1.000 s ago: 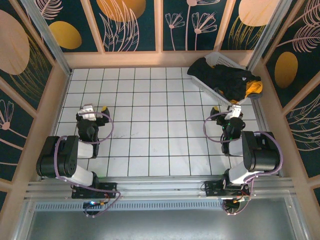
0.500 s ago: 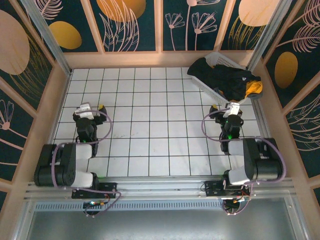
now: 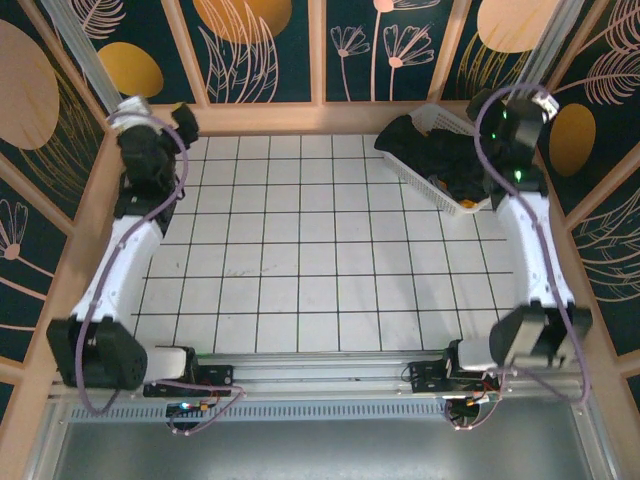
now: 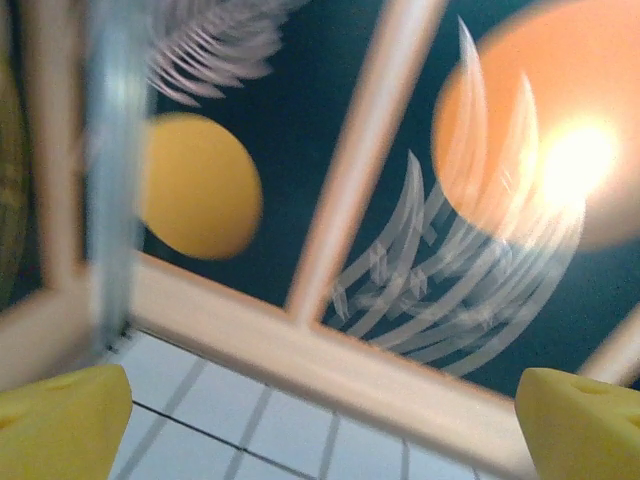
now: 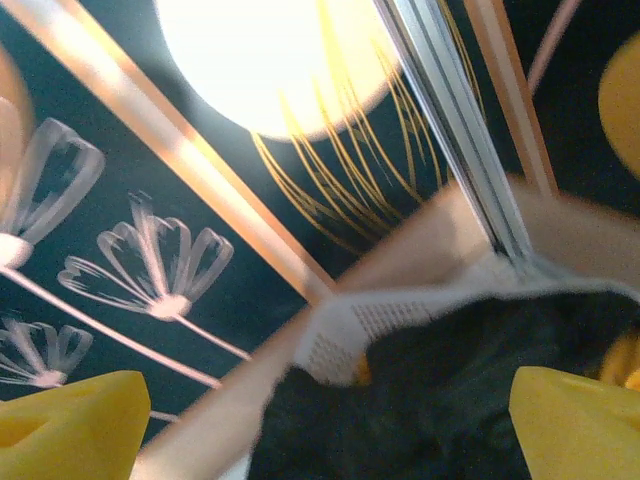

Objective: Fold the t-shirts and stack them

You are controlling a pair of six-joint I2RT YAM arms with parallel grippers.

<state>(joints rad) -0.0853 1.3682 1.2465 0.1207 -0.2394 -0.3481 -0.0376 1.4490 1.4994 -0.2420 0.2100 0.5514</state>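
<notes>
R gripper point(image 5: 325, 425): jaws spread wide, yellow R pads point(image 5: 580, 420) far apart; held over right end of basket.
L gripper point(image 4: 320, 430): jaws spread wide, yellow L pads point(image 4: 60, 420) far apart; well left of basket, by opposite far corner of table, facing wall panel.
Black t-shirt point(image 3: 435, 150): crumpled in basket, part spilling over its left rim; lies under R gripper.
Mustard-orange t-shirt point(image 5: 624, 358): small patch at edge of R wrist view, beside black t-shirt in basket; rest hidden.
Basket point(image 3: 440, 118): white plastic lattice, set at an angle in far-right corner of table.
Table point(image 3: 300, 250): white grid tiles, extends left & nearward from basket.
Wall panel point(image 4: 330, 130): dark w/ leaf print, pale wood frame; same type just behind basket.
</notes>
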